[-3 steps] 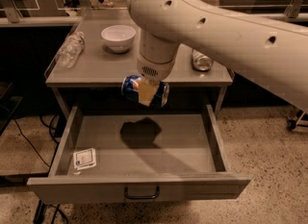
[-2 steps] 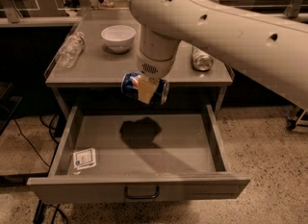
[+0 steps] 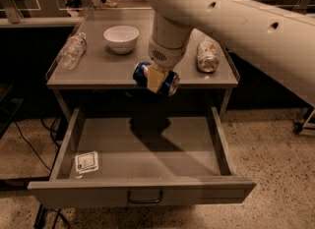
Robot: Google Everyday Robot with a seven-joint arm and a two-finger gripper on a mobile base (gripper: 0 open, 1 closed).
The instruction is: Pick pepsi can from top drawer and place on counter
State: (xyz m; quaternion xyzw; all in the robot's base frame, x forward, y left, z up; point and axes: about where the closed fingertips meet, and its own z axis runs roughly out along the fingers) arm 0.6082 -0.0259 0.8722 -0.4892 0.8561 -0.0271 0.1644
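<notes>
pepsi can (image 3: pixel 142 73) sideways, pinched in tool (image 3: pixel 156 79), hung above open top drawer (image 3: pixel 142 187), level with table (image 3: pixel 98 71) front edge. Step judged: transfer. Next move needed travel back over bare table behind tool, lower, release.

The arm (image 3: pixel 236 21) slants down from above, claw (image 3: pixel 156 79) midair clamping the pepsi can (image 3: pixel 142 73).

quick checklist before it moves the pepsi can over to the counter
1. The gripper is shut on the dark-blue pepsi can: ok.
2. Can lifted out of the wide grey metal top drawer: ok.
3. Can high enough to pass the front edge of the flat grey counter: cannot tell.
4. Bare counter patch in front of the white bowl: ok.
5. Can upright: not ok, held sideways.
</notes>
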